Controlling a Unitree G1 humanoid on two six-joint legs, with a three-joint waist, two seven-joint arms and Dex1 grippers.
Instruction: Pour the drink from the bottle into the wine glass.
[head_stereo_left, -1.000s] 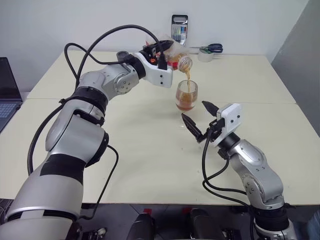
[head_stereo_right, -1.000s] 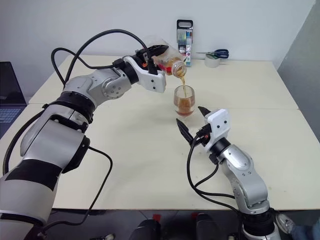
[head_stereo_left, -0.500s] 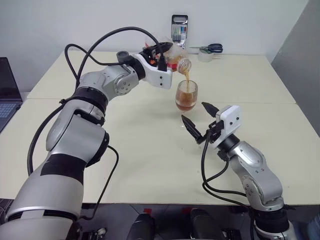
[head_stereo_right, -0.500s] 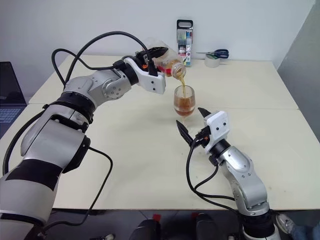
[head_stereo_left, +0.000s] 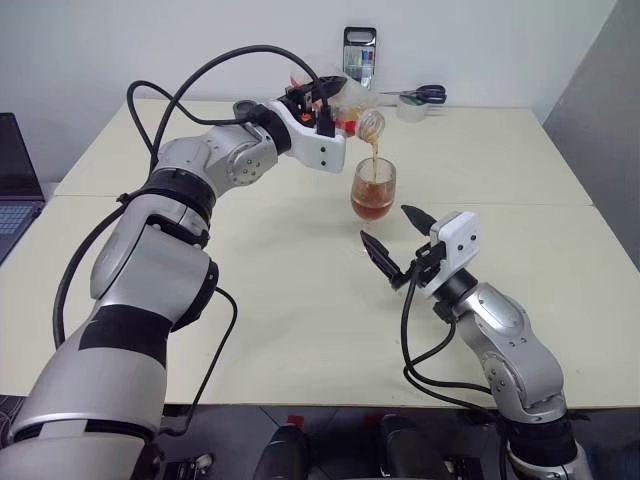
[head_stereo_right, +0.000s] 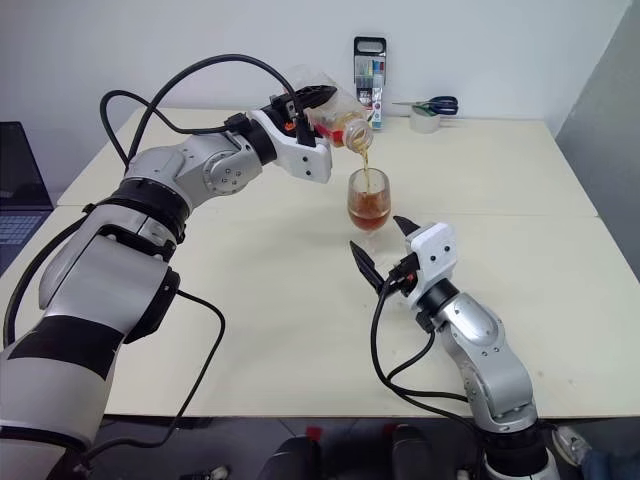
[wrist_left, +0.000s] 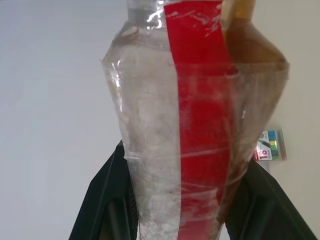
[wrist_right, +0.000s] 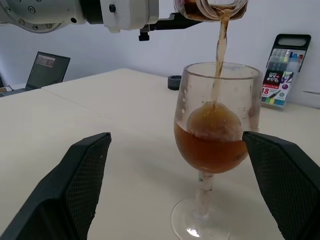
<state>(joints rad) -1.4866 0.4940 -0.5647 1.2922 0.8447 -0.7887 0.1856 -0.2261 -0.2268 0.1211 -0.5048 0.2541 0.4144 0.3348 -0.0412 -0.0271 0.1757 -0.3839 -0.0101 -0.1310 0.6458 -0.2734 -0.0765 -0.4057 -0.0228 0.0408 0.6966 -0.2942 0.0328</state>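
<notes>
While the left pincer (head_stereo_right: 312, 108) stays clamped on the small clear plastic bottle with the red label strip (head_stereo_right: 335, 120), tipped mouth-down, a thin stream of reddish-brown translucent drink (wrist_right: 218, 45) falls just below it into the clear stemmed wine glass (head_stereo_left: 373, 190), about half full. Just nearer than the glass, the right pincer (head_stereo_left: 392, 244) hovers over the cream desk (head_stereo_left: 300, 300), its black fingers (wrist_right: 82, 175) spread wide apart, gripping nothing.
</notes>
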